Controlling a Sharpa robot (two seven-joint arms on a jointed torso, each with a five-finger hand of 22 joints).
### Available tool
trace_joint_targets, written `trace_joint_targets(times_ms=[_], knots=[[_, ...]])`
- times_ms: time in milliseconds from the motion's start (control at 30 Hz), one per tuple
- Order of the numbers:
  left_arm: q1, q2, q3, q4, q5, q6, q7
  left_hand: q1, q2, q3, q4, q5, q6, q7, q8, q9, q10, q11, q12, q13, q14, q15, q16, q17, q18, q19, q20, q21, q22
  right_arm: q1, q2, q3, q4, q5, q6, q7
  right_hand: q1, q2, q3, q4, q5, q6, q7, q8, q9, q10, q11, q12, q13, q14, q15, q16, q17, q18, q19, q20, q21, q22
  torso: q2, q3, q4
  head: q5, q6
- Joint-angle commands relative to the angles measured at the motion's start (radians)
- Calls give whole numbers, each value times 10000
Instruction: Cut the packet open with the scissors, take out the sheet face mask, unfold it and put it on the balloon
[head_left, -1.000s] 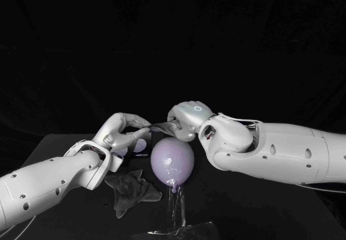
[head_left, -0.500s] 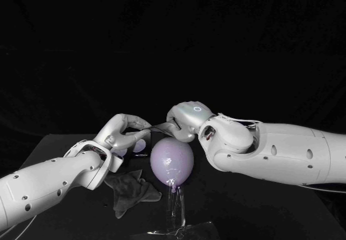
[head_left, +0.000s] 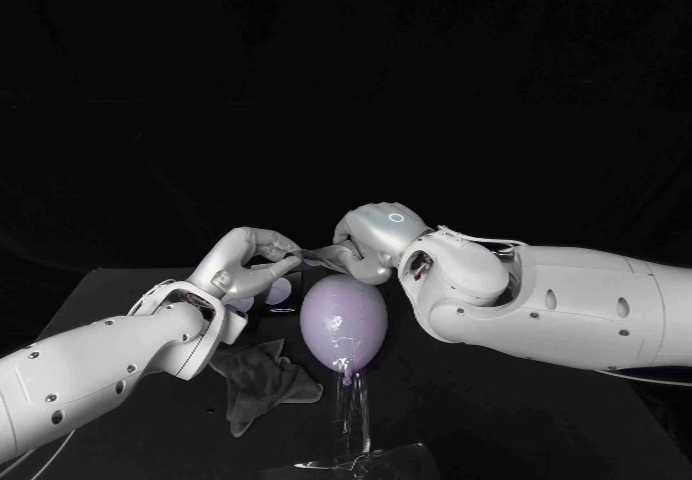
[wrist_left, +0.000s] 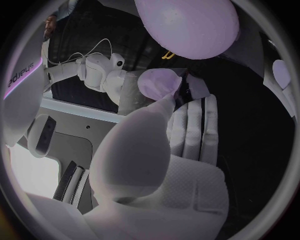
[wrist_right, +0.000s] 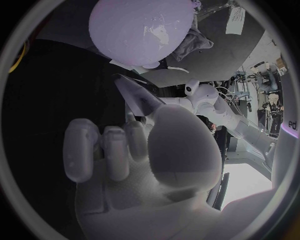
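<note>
Cloth (head_left: 264, 378) first: dark, crumpled, lying on the table (head_left: 101, 290) just left of the balloon's lower end. Up from that, still left of the balloon (head_left: 343, 318), is the left hand (head_left: 248, 265), fingers curled in and the tips pinched together on the left end of the mask (head_left: 320, 256). From the left wrist view you get the thumb pressed against the other fingers, though the bit of sheet in there is hard to pick out.

The mask itself is a thin greyish strip strung between the two hands, sitting right over the top of the balloon. Can't tell if it's touching the balloon or just clear of it. The balloon is pale purple, upright with its knot down, on a clear stand (head_left: 351, 415).

Just above and right of the balloon's top is the right hand (head_left: 375, 240), gripping the mask's other end. The right wrist view shows a grey flap of sheet sticking up out of its closed fingers toward the balloon.
</note>
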Motion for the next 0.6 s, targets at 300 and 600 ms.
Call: trace_joint_targets(times_ms=[300, 600], knots=[[7, -12, 6, 66, -575, -327, -486, 21, 133, -74, -11, 59, -66, -120, 264, 837, 259, -108, 219, 19, 154, -63, 365, 239, 19, -16, -158, 450, 270, 69, -224, 23, 59, 483, -1225, 440, -484, -52, 642, -518, 53, -987, 412, 458, 634, -742, 332, -3276, -199, 1047, 263, 70, 2627, 53, 122, 143, -760, 1935, -5, 10, -9, 15, -15], [7, -22, 7, 70, -654, -256, -575, 57, 156, -38, -27, 60, -123, -110, 337, 995, 282, -112, 281, 26, 129, -76, 481, 328, 9, -89, -200, 614, 382, 109, -428, 23, 133, 590, -1494, 599, -556, -177, 588, -612, 56, -1278, 595, 154, 503, -945, 489, -3822, -540, 1047, 404, 70, 2627, 91, 35, 273, -976, 1882, -4, 6, -8, 13, -18]])
